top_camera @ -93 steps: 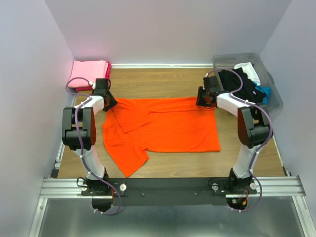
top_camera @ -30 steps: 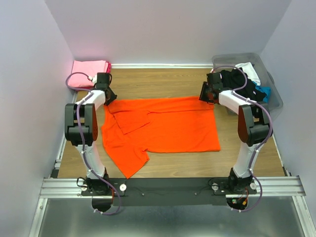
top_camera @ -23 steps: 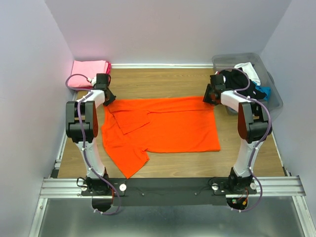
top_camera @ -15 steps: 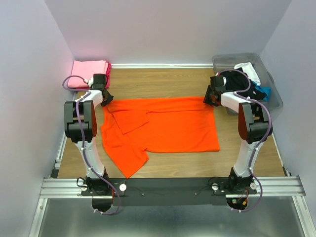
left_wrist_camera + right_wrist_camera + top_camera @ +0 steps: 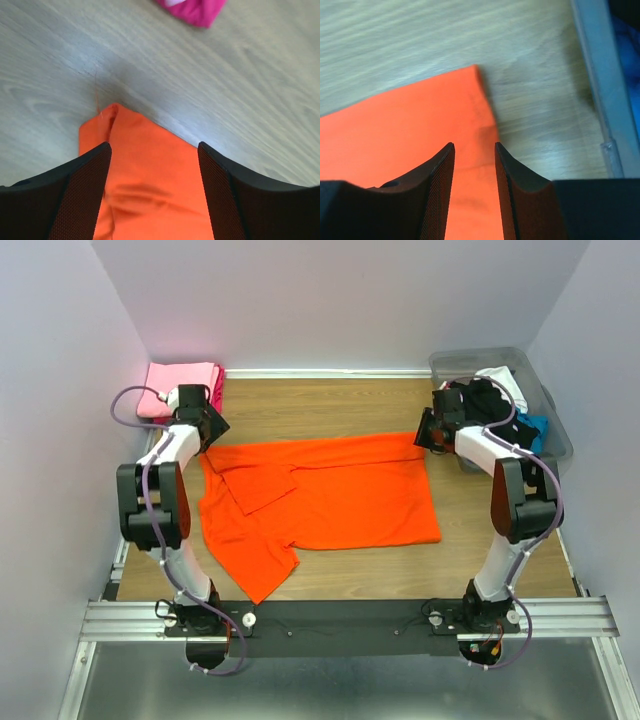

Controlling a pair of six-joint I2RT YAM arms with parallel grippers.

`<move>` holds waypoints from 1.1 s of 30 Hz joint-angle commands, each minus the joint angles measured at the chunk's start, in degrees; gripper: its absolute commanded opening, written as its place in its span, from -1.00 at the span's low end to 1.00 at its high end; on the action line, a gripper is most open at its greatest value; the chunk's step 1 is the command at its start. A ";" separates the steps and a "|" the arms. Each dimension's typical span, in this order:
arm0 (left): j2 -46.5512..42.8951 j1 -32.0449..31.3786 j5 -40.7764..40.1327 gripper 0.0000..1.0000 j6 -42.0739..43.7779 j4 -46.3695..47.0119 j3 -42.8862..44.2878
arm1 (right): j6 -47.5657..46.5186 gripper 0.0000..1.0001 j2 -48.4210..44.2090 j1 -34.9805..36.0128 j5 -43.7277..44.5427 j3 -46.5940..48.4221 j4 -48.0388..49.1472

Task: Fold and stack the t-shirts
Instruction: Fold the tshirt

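Observation:
The bright orange t-shirt (image 5: 330, 495) lies spread on the wooden table, one sleeve folded over its left part. My left gripper (image 5: 205, 430) hovers open over its far left corner (image 5: 107, 112), with cloth (image 5: 150, 175) lying loose between the wide jaws. My right gripper (image 5: 428, 432) stands open over the far right corner (image 5: 477, 70), its fingers a narrow gap apart above flat cloth (image 5: 410, 125). A folded pink and magenta t-shirt stack (image 5: 183, 380) sits at the back left. Black (image 5: 490, 405), white (image 5: 505, 380) and blue (image 5: 533, 425) t-shirts lie in the bin.
The translucent grey plastic bin (image 5: 555, 445) stands at the back right, its wall (image 5: 600, 100) close beside my right gripper. A magenta cloth edge (image 5: 192, 10) shows just beyond my left gripper. Walls close in the table on the left, back and right.
My left gripper has opened and let go of the orange shirt's corner, and its wrist has swung back-left toward the pink stack. The shirt has shifted slightly left. The right gripper moved a few centimetres right.

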 commanded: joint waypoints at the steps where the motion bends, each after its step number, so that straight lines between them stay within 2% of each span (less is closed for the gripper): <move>1: -7.92 -2.03 -2.98 0.57 0.22 -0.45 -2.58 | 0.43 -0.09 -3.65 0.12 -6.60 1.57 -2.32; 4: -11.17 -3.70 -2.46 0.54 1.63 -0.89 -5.65 | 0.43 -0.10 -4.36 1.88 -12.48 1.66 -2.67; 6: -13.02 -5.53 -2.19 0.42 2.33 -2.55 -7.76 | -0.27 -0.10 -4.28 4.76 -15.38 2.01 -2.76; 11: -19.77 -9.50 -0.53 0.40 1.02 -4.93 -17.14 | -0.10 -0.10 -3.48 9.79 -16.71 1.84 -2.76; 17: -24.71 -10.29 1.50 0.19 -1.71 -7.91 -25.69 | 1.13 -0.10 -2.95 14.10 -17.95 0.35 -2.67; 21: -26.12 -11.43 3.25 0.04 -2.94 -8.54 -28.51 | 1.48 -0.10 -2.87 14.54 -18.04 -0.80 -2.67; 26: -23.75 -12.14 3.61 -0.06 -2.77 -8.45 -29.30 | 1.05 -0.10 -3.04 14.63 -17.86 -1.76 -2.67; 30: -23.04 -12.58 3.52 -0.25 -3.29 -8.63 -29.74 | 0.96 -0.10 -3.48 14.54 -17.86 -2.20 -2.58; 33: -22.34 -13.02 4.05 -0.27 -3.21 -8.45 -29.48 | 0.96 -0.10 -3.92 14.54 -17.33 -2.91 -2.67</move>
